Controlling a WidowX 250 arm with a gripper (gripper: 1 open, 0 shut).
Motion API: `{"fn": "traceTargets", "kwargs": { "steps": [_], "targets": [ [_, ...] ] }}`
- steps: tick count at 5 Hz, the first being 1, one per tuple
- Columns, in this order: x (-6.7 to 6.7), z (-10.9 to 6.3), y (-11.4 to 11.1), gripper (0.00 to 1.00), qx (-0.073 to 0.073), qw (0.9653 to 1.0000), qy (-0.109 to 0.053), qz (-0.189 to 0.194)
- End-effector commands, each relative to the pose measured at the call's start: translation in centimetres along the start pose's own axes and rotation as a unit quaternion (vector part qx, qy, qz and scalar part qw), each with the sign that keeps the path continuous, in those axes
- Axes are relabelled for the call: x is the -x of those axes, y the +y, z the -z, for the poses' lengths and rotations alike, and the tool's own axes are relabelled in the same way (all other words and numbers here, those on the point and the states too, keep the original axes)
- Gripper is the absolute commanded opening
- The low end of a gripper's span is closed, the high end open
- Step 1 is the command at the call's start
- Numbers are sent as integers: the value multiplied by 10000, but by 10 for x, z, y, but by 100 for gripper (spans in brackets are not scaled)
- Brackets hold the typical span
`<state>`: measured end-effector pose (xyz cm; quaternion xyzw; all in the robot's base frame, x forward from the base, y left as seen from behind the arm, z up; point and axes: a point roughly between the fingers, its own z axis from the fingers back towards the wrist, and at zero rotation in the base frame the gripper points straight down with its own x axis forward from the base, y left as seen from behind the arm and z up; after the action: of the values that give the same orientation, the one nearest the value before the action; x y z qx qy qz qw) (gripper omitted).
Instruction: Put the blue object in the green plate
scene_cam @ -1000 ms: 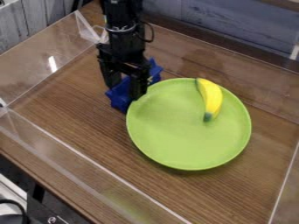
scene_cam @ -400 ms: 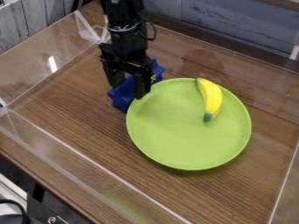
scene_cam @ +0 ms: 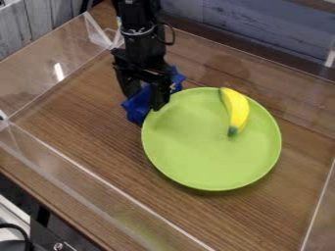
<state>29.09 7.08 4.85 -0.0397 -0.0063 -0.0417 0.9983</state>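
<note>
The blue object [scene_cam: 133, 108] lies on the wooden table just left of the green plate [scene_cam: 197, 147], mostly covered by my gripper. My black gripper [scene_cam: 144, 95] points straight down over it with its fingers open and straddling the blue piece; I cannot tell whether they touch it. The large lime-green plate sits right of centre with a yellow banana [scene_cam: 236, 110] lying in its upper right part.
Clear acrylic walls [scene_cam: 46, 59] fence the wooden table on the left, back and front. The arm's black body [scene_cam: 135, 25] rises toward the top of the view. A grey panel runs along the back right.
</note>
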Motion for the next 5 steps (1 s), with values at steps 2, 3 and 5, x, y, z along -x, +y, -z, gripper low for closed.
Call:
{"fn": "traceTargets", "kwargs": {
  "steps": [2, 3, 5],
  "targets": [
    [-5, -6, -7, 100, -21, 9999, -126, 94],
    [-5, -5, -10, 100, -10, 9999, -110, 112],
    [-7, -1, -12, 100, 11, 9999, -77, 136]
  ]
}}
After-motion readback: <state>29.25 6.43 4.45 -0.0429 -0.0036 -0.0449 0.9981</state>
